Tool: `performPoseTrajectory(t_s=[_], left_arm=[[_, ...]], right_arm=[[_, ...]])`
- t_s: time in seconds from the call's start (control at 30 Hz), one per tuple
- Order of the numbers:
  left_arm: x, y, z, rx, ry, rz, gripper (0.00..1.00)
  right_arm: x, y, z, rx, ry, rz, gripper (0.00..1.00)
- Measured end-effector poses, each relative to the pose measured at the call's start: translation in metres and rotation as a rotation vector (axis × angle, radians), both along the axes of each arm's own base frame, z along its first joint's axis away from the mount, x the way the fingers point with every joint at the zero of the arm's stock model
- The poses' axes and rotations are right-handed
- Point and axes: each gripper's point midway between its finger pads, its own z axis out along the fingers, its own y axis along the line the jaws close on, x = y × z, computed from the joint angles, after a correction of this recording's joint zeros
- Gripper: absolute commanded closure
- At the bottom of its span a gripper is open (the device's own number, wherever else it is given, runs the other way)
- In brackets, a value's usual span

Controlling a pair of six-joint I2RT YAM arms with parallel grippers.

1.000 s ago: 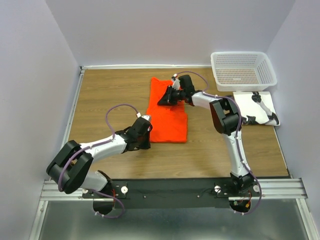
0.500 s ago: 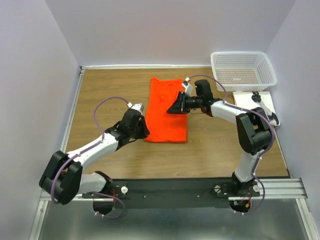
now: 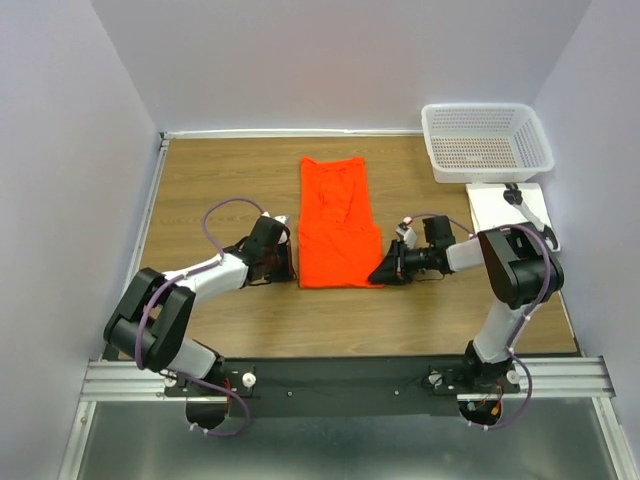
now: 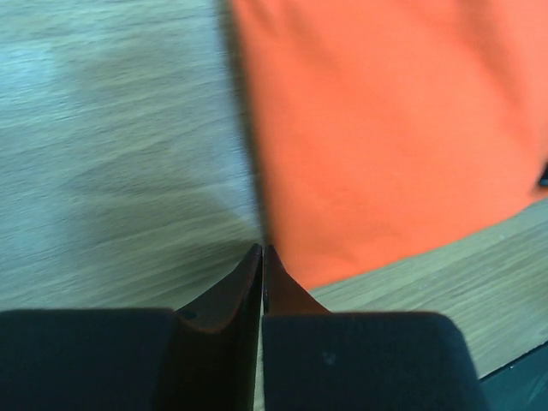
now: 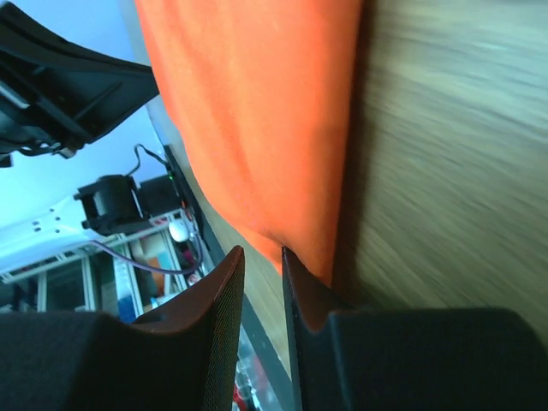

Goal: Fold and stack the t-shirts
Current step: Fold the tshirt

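One orange-red t-shirt [image 3: 338, 225] lies flat on the wooden table as a long folded strip, its neck end toward the back wall. My left gripper [image 3: 289, 262] sits low at the strip's near-left edge. In the left wrist view its jaws are pressed together [image 4: 262, 250] right at the edge of the t-shirt [image 4: 385, 128], with no cloth showing between them. My right gripper [image 3: 378, 276] lies low at the near-right corner. In the right wrist view a narrow gap [image 5: 259, 253] separates its fingers, and the corner of the t-shirt [image 5: 265, 111] lies just past the tips.
A white mesh basket [image 3: 485, 108] stands at the back right. In front of it lies a white board [image 3: 495, 205] with a black-handled tool [image 3: 530, 215] on it. In the right wrist view the left arm [image 5: 60, 86] shows across the shirt.
My right gripper has come from the shirt's upper part down to its near-right corner. My left gripper has shifted along the near-left edge and closed. The shirt now lies straighter.
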Motion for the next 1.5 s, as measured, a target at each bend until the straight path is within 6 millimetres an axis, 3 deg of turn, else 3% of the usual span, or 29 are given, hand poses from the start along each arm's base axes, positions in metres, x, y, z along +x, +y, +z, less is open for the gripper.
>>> performPoseTrajectory(t_s=[0.13,0.23,0.27,0.37,0.43,0.57,0.67,0.77,0.87,1.0,1.2,1.37,1.5], left_arm=[[-0.005,0.007,-0.004,0.014,0.026,0.011,0.95],[-0.013,0.010,-0.002,0.015,0.037,0.008,0.87],[-0.014,0.010,0.003,0.008,0.029,0.008,0.78],[-0.008,0.006,0.023,-0.034,-0.032,0.008,0.68],[-0.001,0.001,0.037,-0.070,-0.077,0.005,0.67],[0.024,-0.017,0.061,-0.131,-0.148,-0.001,0.67],[0.057,-0.034,0.070,-0.163,-0.186,-0.006,0.69],[0.087,-0.043,0.062,-0.166,-0.189,0.000,0.72],[0.114,-0.041,0.038,-0.142,-0.163,0.021,0.73],[0.130,-0.030,0.008,-0.115,-0.110,0.059,0.74],[0.141,-0.019,0.005,-0.130,-0.109,0.083,0.71],[0.139,-0.017,0.011,-0.121,-0.116,0.079,0.50],[0.133,-0.007,0.040,-0.097,-0.163,0.083,0.33]], right_arm=[[0.003,-0.011,0.000,0.019,0.006,-0.037,0.68],[0.005,-0.013,0.005,0.007,-0.013,-0.048,0.67],[0.006,-0.014,0.008,0.001,-0.024,-0.053,0.67],[0.017,-0.014,0.024,-0.004,-0.077,-0.068,0.64],[0.032,-0.013,0.040,-0.004,-0.132,-0.082,0.64],[0.075,-0.008,0.072,-0.002,-0.247,-0.119,0.64],[0.105,-0.005,0.083,-0.003,-0.303,-0.142,0.64],[0.129,-0.002,0.077,-0.013,-0.306,-0.163,0.64],[0.146,-0.002,0.049,-0.043,-0.263,-0.181,0.64],[0.151,-0.008,0.012,-0.085,-0.190,-0.206,0.64],[0.158,-0.017,0.010,-0.076,-0.182,-0.228,0.62],[0.155,-0.024,0.027,-0.097,-0.218,-0.254,0.57],[0.149,-0.029,0.069,-0.120,-0.305,-0.270,0.54]])
